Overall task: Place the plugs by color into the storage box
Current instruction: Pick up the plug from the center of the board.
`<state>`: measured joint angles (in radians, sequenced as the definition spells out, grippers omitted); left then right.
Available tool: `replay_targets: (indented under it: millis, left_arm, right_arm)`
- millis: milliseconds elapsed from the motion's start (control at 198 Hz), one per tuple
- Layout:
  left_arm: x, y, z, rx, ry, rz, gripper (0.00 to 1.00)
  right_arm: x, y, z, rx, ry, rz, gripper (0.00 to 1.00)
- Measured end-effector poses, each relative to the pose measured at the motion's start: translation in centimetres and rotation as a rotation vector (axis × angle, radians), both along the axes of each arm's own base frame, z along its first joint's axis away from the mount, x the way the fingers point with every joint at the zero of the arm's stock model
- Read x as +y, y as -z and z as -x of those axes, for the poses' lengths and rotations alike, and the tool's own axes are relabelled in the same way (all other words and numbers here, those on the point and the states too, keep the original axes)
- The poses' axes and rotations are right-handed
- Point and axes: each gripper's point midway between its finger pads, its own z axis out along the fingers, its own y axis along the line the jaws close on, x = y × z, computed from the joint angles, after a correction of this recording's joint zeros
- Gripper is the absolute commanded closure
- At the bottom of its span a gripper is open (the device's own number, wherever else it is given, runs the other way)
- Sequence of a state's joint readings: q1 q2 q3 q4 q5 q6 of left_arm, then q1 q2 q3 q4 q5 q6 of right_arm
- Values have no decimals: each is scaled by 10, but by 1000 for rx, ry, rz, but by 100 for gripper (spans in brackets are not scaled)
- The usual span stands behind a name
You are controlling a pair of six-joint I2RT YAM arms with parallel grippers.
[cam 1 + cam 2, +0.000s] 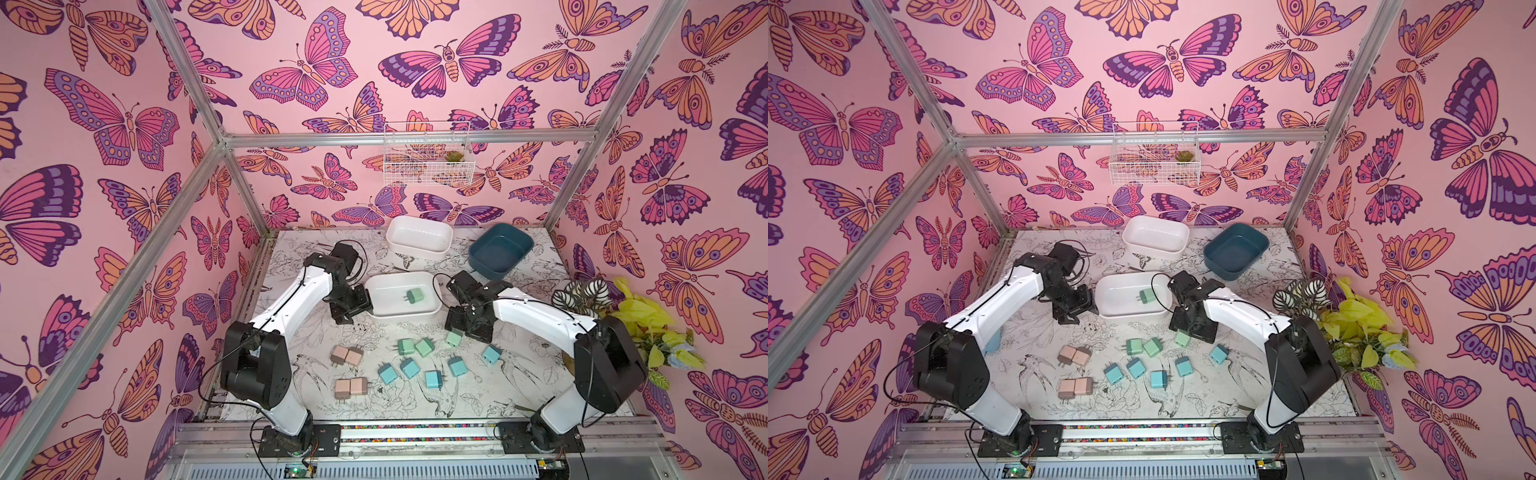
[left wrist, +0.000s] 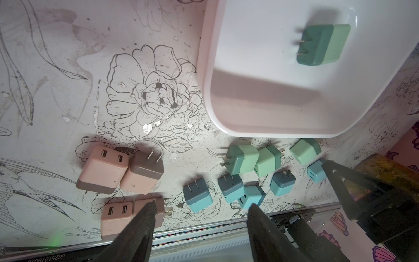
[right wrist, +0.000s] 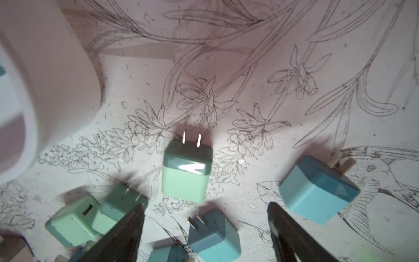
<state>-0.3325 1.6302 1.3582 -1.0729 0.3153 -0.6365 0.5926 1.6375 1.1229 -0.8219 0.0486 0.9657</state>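
Note:
One mint plug lies in the near white storage box. Three more mint plugs, several teal plugs and several pink plugs lie loose on the table in front of it. My left gripper hangs by the box's left end, open and empty; in its wrist view nothing sits between the fingers. My right gripper is low by the box's right end, open and empty. A mint plug lies just ahead of its fingertips.
A second white box and a dark blue box stand at the back, both without plugs. A potted plant crowds the right edge beside the right arm. A wire basket hangs on the back wall.

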Motion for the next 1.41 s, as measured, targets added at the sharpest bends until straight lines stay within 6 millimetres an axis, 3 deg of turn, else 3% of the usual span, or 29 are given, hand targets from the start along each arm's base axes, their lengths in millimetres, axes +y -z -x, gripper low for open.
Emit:
replay_targets:
  millis: [252, 514, 868, 1100, 1407]
  left_arm:
    - [2, -2, 8, -2, -5, 1, 34]
    - [3, -3, 7, -2, -15, 1, 34]
    - [0, -7, -2, -20, -19, 1, 33]
    - [0, -7, -4, -21, -19, 1, 33]
    - [-1, -7, -4, -21, -18, 1, 33]
  right_arm:
    - [6, 27, -7, 39, 9, 19, 19]
    - [8, 32, -8, 39, -83, 27, 29]
    - [2, 50, 22, 132, -280, 18, 31]
    - [2, 45, 34, 121, -358, -25, 30]
    - [10, 48, 22, 116, -460, -32, 31]
